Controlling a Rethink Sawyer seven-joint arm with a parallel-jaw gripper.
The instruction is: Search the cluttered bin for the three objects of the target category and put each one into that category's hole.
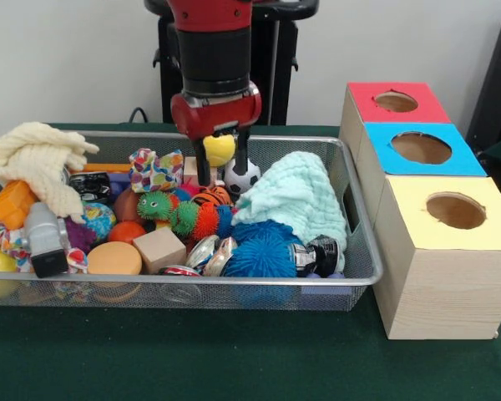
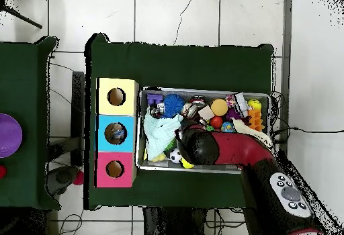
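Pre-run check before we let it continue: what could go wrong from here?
1. The jaws are open near a yellow rounded object in the bin. It looks opaque, not a film bag, so a wrong item may get sorted.
2. It is pinched only at its sides and could slip back into the clutter, near the soccer ball.
3. No film bag is visible. The pale blue cloth may be hiding some.

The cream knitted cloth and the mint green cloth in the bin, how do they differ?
The cream knitted cloth is chunky and loosely bunched, draped at the left end of the bin. The mint green cloth has a finer waffle texture and mounds up near the right end. Both are soft fabric lying on top of the toys.
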